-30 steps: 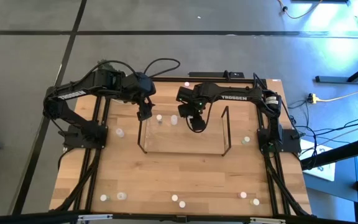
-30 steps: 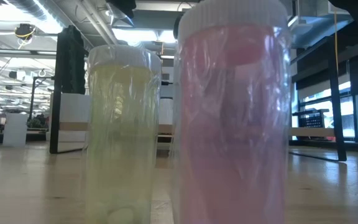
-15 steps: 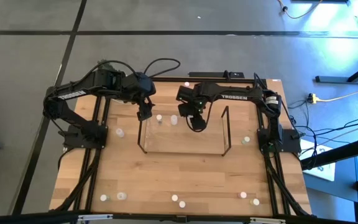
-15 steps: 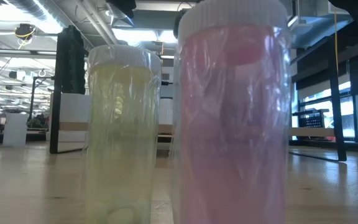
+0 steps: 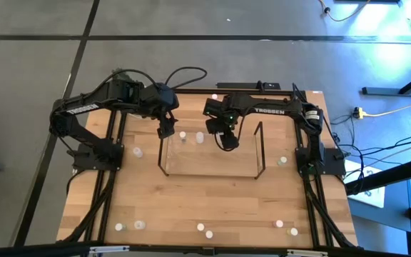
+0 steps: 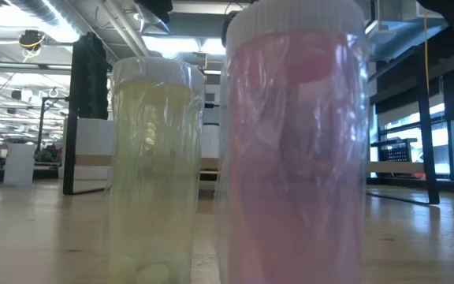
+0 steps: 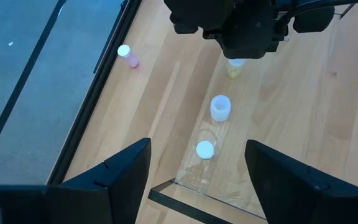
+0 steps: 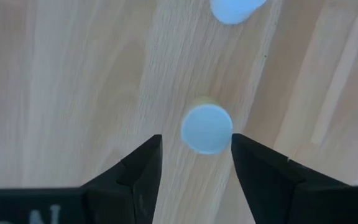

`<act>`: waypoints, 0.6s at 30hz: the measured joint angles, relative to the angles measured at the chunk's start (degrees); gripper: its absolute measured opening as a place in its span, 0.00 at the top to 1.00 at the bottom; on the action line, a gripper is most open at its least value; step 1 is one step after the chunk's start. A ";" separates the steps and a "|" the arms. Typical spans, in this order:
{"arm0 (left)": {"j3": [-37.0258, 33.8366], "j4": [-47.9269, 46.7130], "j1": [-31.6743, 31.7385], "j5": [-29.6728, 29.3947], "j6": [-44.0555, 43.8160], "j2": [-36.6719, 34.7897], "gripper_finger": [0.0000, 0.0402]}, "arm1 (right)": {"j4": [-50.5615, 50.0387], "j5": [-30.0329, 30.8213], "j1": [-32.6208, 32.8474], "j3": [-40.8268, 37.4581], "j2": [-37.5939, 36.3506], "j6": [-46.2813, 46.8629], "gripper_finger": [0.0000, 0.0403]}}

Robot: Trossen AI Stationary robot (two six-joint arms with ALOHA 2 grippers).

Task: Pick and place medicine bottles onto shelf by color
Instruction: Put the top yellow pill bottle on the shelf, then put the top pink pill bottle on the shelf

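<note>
The right gripper [image 8: 194,158] is hovering with fingers parted around a seemingly yellowish bottle [image 8: 207,128], needing centring before closing; the left gripper [image 7: 197,171] is waiting open, empty.

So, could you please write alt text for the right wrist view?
Looking straight down, the right gripper hangs with its two dark fingers open on either side of a white-capped medicine bottle standing on the wooden table. A second bottle cap shows at the picture's edge.
</note>
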 joint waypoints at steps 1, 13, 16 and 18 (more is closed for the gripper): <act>0.00 -0.01 0.00 0.00 0.00 0.00 0.36 | -0.13 -0.02 0.00 0.00 -0.12 0.00 0.52; 0.00 0.00 0.00 0.00 0.00 0.00 0.36 | 0.30 0.00 0.00 0.00 -1.55 -0.06 0.52; 0.00 0.00 -0.02 0.00 0.00 0.00 0.36 | 0.04 -0.03 -0.56 0.47 -1.55 -0.09 0.52; 0.00 0.00 0.00 0.00 -0.02 0.00 0.36 | 0.06 -0.02 -1.32 1.44 -1.55 -0.08 0.52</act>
